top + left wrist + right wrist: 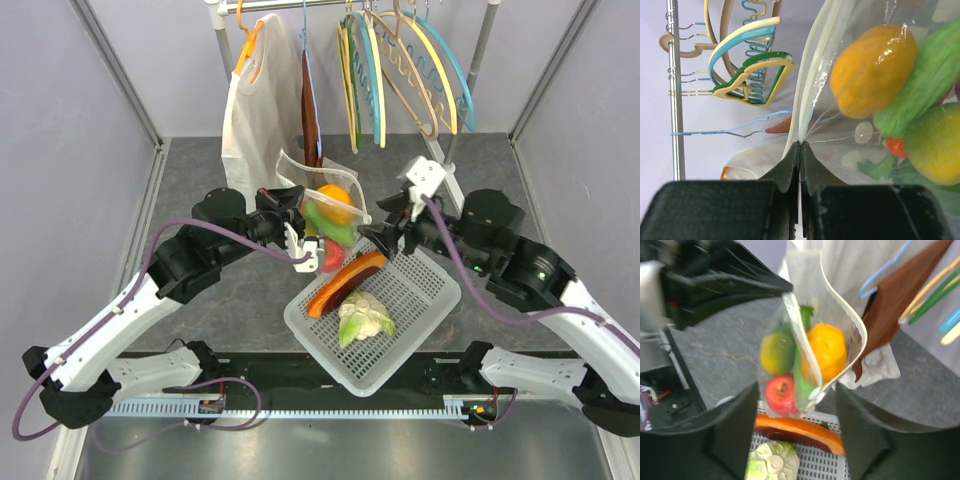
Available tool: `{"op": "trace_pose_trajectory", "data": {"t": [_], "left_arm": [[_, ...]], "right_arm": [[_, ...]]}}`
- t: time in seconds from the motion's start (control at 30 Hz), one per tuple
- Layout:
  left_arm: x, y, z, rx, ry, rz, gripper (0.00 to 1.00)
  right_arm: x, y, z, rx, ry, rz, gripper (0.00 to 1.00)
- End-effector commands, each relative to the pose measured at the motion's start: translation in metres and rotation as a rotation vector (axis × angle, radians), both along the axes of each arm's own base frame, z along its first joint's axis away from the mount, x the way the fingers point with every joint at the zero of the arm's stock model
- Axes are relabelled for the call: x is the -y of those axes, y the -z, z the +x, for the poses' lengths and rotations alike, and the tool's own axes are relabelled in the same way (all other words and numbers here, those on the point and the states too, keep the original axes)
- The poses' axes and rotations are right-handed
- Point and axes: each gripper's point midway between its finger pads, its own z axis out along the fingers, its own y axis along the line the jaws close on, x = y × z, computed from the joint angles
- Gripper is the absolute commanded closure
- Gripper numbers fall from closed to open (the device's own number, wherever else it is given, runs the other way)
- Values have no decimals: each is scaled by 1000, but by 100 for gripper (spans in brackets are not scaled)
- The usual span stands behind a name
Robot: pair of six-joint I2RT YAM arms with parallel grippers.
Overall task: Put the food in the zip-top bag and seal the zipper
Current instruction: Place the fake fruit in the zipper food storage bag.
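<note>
Left gripper (799, 146) was clenched on the mouth edge of the zip-top bag (300, 180); in the left wrist view the two dark fingers (785, 170) met with only the thin plastic pinched between them. The zipper (807, 90) ran upward from that pinch as a pale strip, and the bag's mouth gaped open at the top. The bag hung lifted above the table, over the far corner of the white lattice basket (425, 300). Through the clear plastic: an orange pepper (336, 203) uppermost, a green piece (330, 228) just beneath and touching it, a yellow-green pepper (776, 352) beside them, and a red apple (781, 392) at the bottom. Two food items were not bagged: the long orange piece (345, 283) lay diagonally in the basket, and the cauliflower (363, 318) sat just beside it toward the near edge. Right gripper (796, 390) was released, its fingers (735, 430) spread wide by the right end of the bag's mouth; contact with the plastic could not be told. Behind, on the rail, a white garment (255, 110) hung at left and coloured hangers (400, 70) at right.
</note>
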Motion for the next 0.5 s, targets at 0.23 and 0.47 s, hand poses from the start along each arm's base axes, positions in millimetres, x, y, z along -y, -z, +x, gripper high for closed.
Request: {"op": "trace_pose_trajectory", "data": {"t": [0.23,0.47], "left_arm": [[-14,-35,2,-11,-90,-174,98],[-16,-37,8,-57,-139,-244,98]], "right_arm": [[-4,20,21,-78,96,106,38],[-16,26,20,-97,54,149,27]]}}
